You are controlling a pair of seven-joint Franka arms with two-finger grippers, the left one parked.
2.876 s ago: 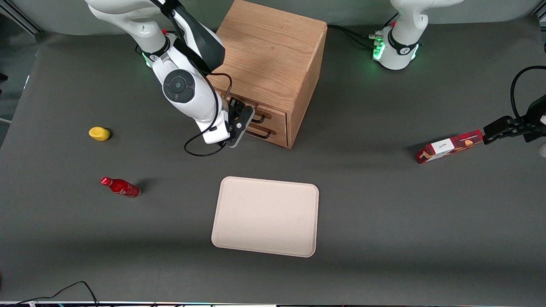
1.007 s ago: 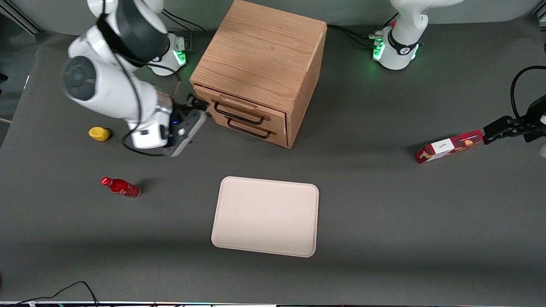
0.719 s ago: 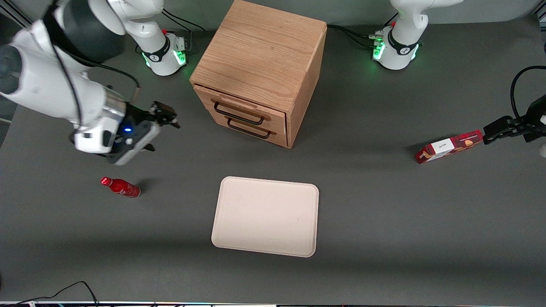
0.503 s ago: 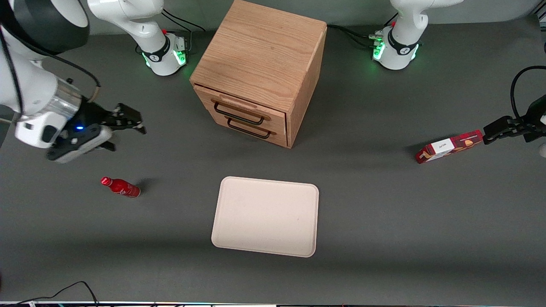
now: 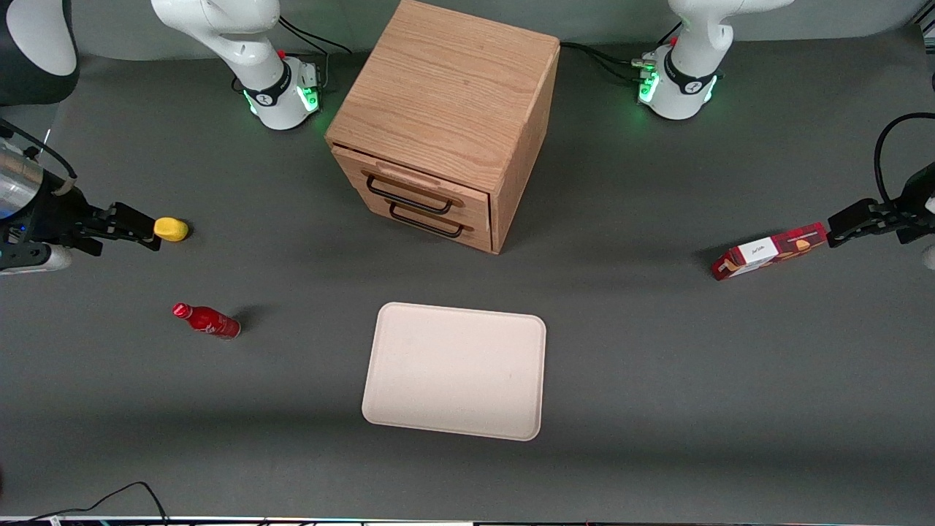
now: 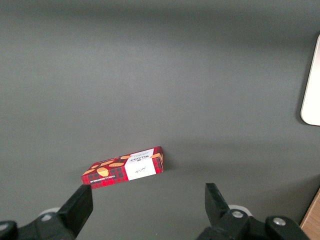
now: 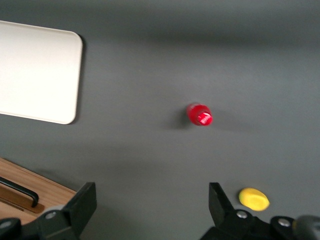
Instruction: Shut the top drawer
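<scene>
The top drawer (image 5: 413, 184) is the upper of two in the light oak cabinet (image 5: 445, 95). It has a black wire handle (image 5: 409, 202), and its front sits flush with the lower drawer (image 5: 431, 219). My gripper (image 5: 139, 232) is open and empty. It hovers high over the table at the working arm's end, well away from the cabinet, with a yellow object (image 5: 171, 229) on the table below. In the right wrist view the gripper (image 7: 152, 195) is wide open over the table, with a cabinet corner (image 7: 35, 192) at the edge.
A red bottle (image 5: 207, 320) stands nearer the front camera than the gripper and also shows in the right wrist view (image 7: 199, 114). A beige tray (image 5: 456, 370) lies in front of the cabinet. A red box (image 5: 767, 252) lies toward the parked arm's end.
My gripper has swung away from the drawer fronts to the working arm's end of the table, ending high above it. The drawers look the same.
</scene>
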